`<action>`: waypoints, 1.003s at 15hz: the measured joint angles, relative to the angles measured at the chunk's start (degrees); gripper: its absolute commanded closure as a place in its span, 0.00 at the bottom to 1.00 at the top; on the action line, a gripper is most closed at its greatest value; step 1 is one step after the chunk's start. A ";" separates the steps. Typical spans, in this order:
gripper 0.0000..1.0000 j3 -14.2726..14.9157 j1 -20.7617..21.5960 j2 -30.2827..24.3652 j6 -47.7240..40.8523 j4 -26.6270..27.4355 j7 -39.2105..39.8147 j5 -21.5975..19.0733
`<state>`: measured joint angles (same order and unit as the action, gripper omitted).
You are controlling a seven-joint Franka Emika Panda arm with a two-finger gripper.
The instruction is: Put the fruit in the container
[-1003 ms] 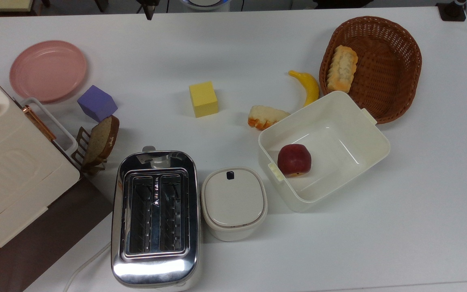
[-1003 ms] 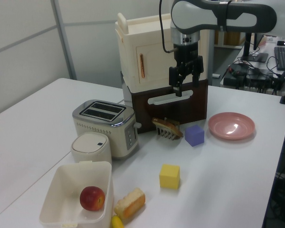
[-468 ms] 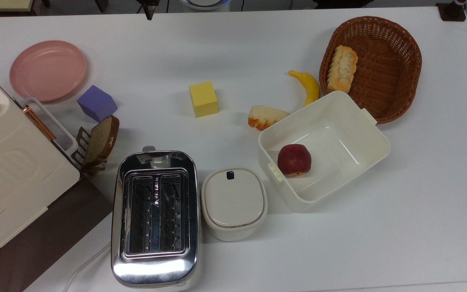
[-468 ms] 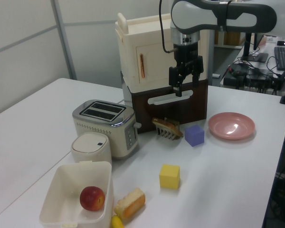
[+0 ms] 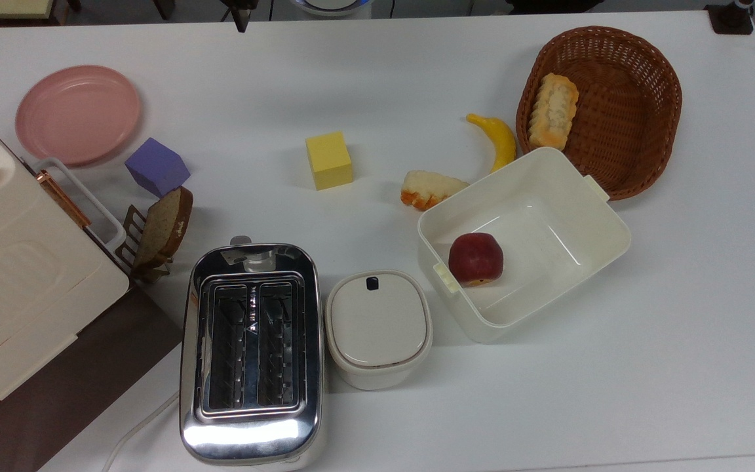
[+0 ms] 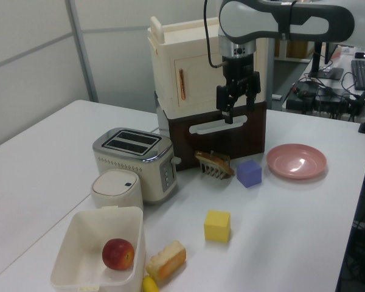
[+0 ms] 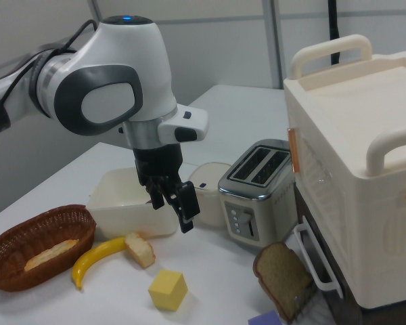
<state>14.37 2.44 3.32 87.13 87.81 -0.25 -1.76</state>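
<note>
On a white worktop (image 5: 364, 72) in a grey-panelled lab room, the slim yellow banana (image 5: 497, 139) lies at the 12 o'clock side of the cream-white rectangular plastic tub (image 5: 603, 223), beside a brown wicker basket (image 5: 639, 105). A dark-red apple (image 5: 476, 258) sits inside the tub. The robot arm's black claw (image 6: 236, 106) hangs above the worktop, fingers parted and holding nothing.
</note>
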 measured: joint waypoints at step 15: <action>0.00 -0.93 0.73 0.91 -1.37 0.29 0.08 2.14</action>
<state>13.44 3.17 4.23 85.76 88.10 -0.17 0.38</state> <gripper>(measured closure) 0.000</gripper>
